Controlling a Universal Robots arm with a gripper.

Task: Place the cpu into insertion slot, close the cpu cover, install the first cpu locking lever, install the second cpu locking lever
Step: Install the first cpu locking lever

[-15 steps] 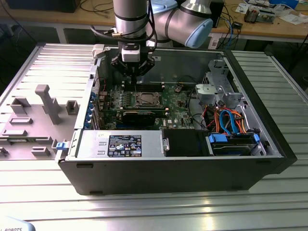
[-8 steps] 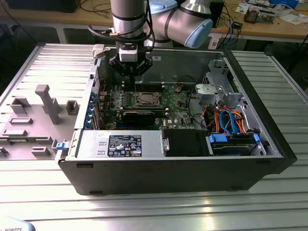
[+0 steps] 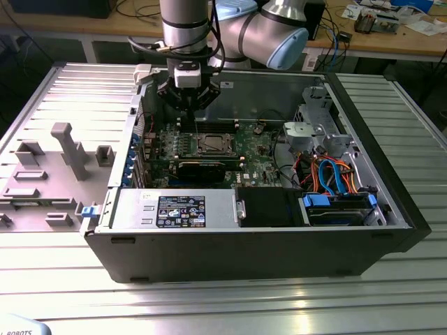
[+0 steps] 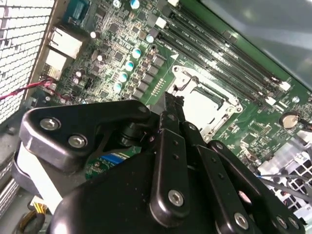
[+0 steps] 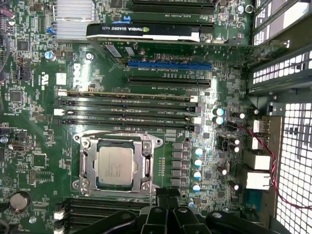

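- In the exterior view, your arm (image 3: 187,28) stood almost upright over the open computer case (image 3: 391,174), wrist pointing straight down. The tool (image 3: 190,109) hung above the green circuit board (image 3: 251,150). From it, the cpu (image 3: 211,144) lay lower, toward the exterior view's right and nearer the camera.
- In the second wrist view, the tool (image 4: 171,100) had its fingers pressed together with nothing between them — empty — and the insertion slot (image 4: 185,73) sat just past the tips.
- In the first wrist view, the cpu (image 5: 116,165) sat flat in the insertion slot (image 5: 83,142), with the cpu cover (image 5: 147,165) lying down around it. The tool (image 5: 168,192) hovered just beside one edge of that frame. The chip was slightly rectangular, its longer side running up and down the view.
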